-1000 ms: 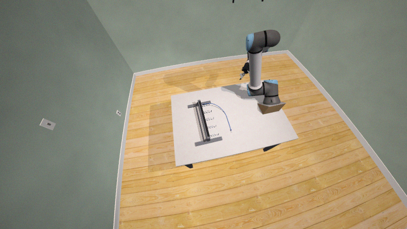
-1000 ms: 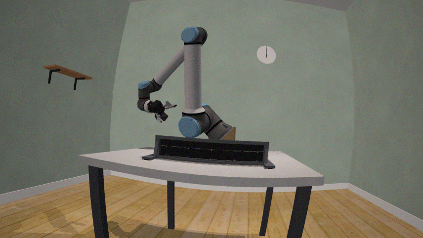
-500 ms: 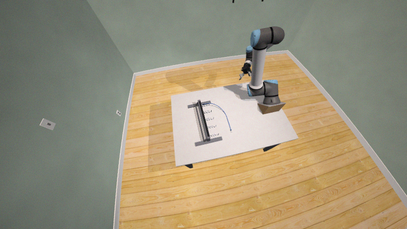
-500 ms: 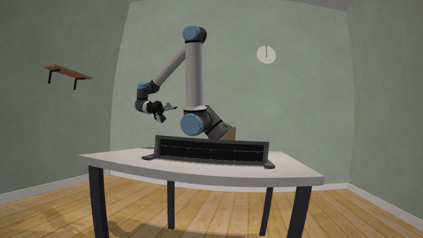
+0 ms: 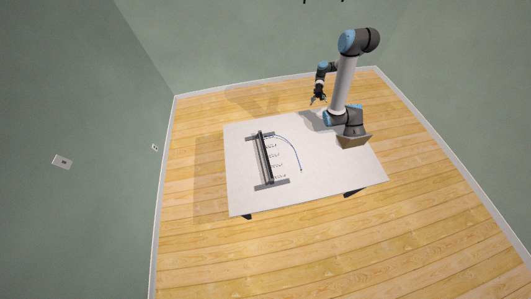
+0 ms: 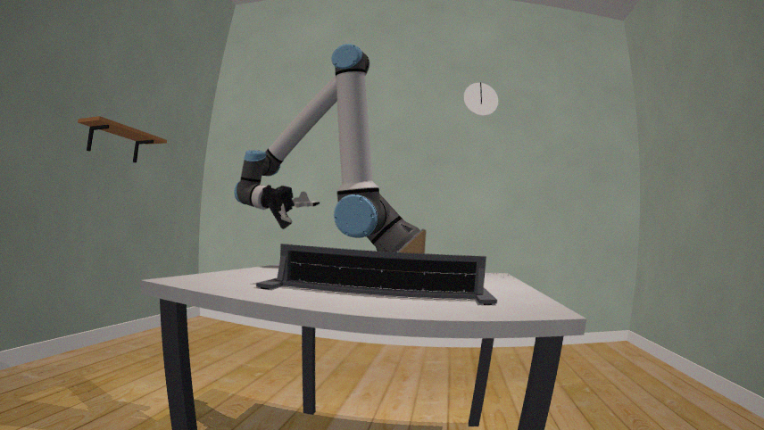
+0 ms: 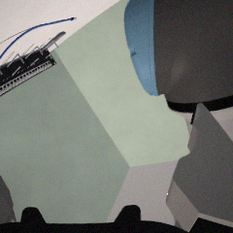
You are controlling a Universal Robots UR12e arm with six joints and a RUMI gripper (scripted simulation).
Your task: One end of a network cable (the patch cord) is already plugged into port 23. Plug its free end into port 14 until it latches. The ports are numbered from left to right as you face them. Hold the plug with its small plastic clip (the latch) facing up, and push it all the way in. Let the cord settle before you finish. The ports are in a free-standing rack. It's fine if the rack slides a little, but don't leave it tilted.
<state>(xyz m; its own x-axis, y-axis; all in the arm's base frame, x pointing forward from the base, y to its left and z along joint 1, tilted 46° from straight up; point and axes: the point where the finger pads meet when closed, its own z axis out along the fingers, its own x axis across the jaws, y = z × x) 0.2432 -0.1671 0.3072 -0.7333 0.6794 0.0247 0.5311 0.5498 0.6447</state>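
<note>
"Where do we have the patch cord [image 5: 294, 147] [image 7: 29, 30]?"

"From above, we see it leave the rack [image 5: 262, 187] [image 6: 382, 252] [image 7: 26, 77] near its twelve o'clock end and bow over the table [image 5: 334, 163] [image 6: 363, 320] [image 7: 29, 10]. Its free plug [image 5: 301, 170] [image 7: 74, 18] lies on the tabletop, off the rack's long side toward four o'clock."

"Is that plug in port 14?"

"No, it lies apart from the rack. We can't make out which way its latch faces, nor read any port numbers."

"Does the rack stand level?"

"It looks upright to us, both feet flat."

"And our gripper [image 5: 318, 103] [image 6: 301, 214] [image 7: 92, 109]?"

"Jaws spread wide, with nothing between them. From above, it hangs between twelve and one o'clock of the plug, well apart from it."

"The UR12e arm [image 5: 343, 83] [image 6: 352, 128] [image 7: 194, 53]?"

"We have it on a tan mount [image 5: 353, 142] [image 6: 417, 243], at two o'clock from the plug in the top view."

"Farther out?"

"In the exterior view, we find a wall clock [image 6: 481, 98] toward one o'clock and a wooden shelf [image 6: 122, 130] toward ten."

- The fingers [image 5: 312, 100] [image 6: 284, 217] have turned and sit lower in the exterior view.
- In the top view, the elbow [image 5: 358, 41] [image 6: 350, 57] has shifted right.
</note>
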